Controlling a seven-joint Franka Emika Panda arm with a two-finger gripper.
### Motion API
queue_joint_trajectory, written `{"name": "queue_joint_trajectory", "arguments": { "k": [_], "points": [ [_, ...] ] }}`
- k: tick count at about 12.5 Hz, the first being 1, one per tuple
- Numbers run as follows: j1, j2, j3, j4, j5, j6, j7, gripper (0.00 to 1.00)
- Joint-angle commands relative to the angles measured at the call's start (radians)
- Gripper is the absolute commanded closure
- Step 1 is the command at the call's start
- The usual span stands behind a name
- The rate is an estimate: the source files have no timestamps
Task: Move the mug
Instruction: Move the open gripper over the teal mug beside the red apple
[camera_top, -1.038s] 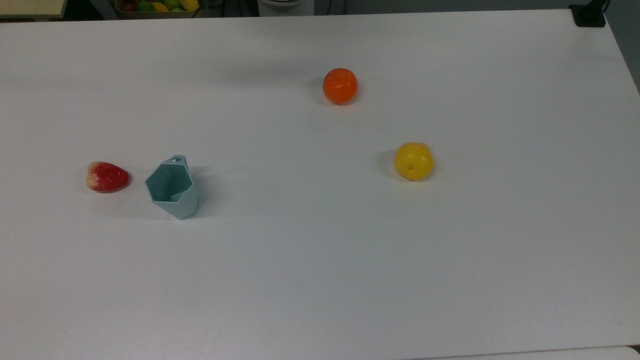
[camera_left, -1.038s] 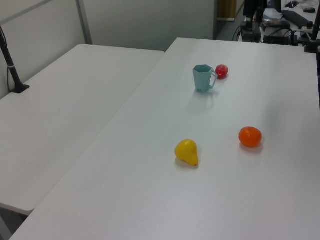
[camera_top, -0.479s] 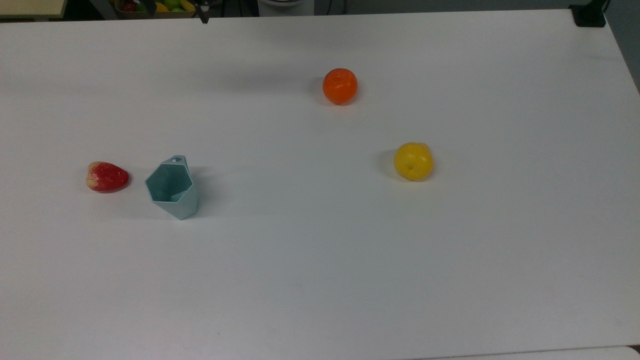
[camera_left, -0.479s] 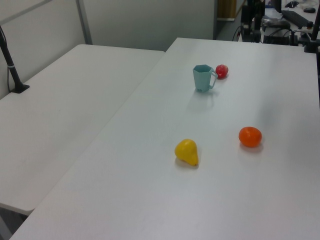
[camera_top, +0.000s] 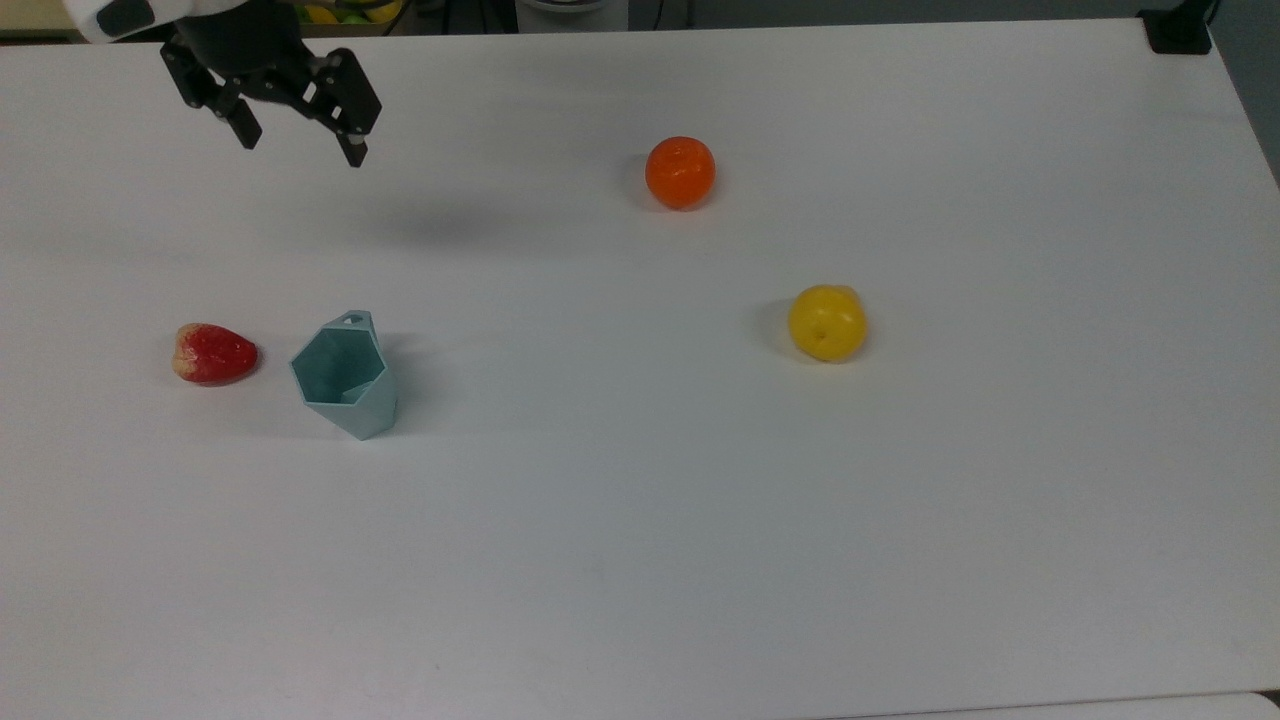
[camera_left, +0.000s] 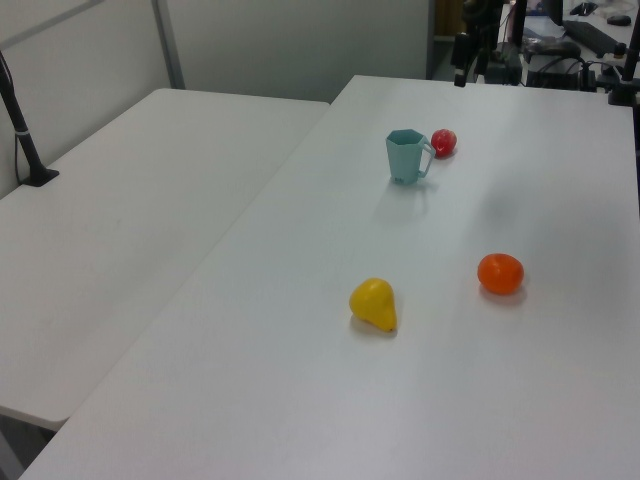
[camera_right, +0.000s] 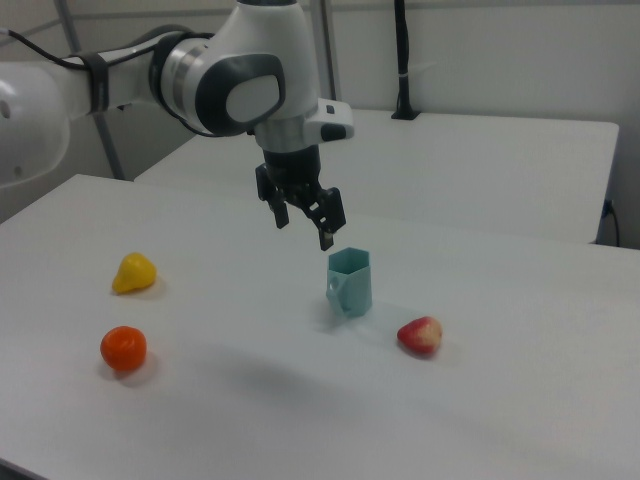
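Observation:
The mug (camera_top: 345, 378) is a pale teal faceted cup with a hexagonal rim. It stands upright on the white table (camera_top: 640, 520), at the top view's left. Its small handle tab points toward the top view's upper edge. In the right view the mug (camera_right: 350, 283) stands mid-table, and in the left view the mug (camera_left: 406, 156) stands near the far end. My gripper (camera_top: 300, 145) hangs in the air, open, with nothing between its black fingers. In the right view the gripper (camera_right: 303, 228) hovers above the mug and a little to its left, apart from it.
A red strawberry (camera_top: 214, 353) lies close beside the mug on the top view's left. An orange (camera_top: 680, 172) and a yellow pear-like fruit (camera_top: 826, 322) sit farther to the top view's right. A second white table (camera_left: 120, 230) adjoins on the left view's left.
My gripper has come in from the top view's upper edge and now hangs over the table's upper left. The mug and the fruits have not moved.

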Motion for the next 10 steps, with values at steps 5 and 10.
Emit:
{"name": "queue_joint_trajectory", "arguments": {
  "k": [5, 10],
  "points": [
    [-0.047, 0.062, 0.000, -0.062, 0.043, 0.100, -0.249, 0.02],
    [-0.015, 0.182, 0.004, -0.065, 0.051, 0.249, -0.253, 0.04]
  ]
}}
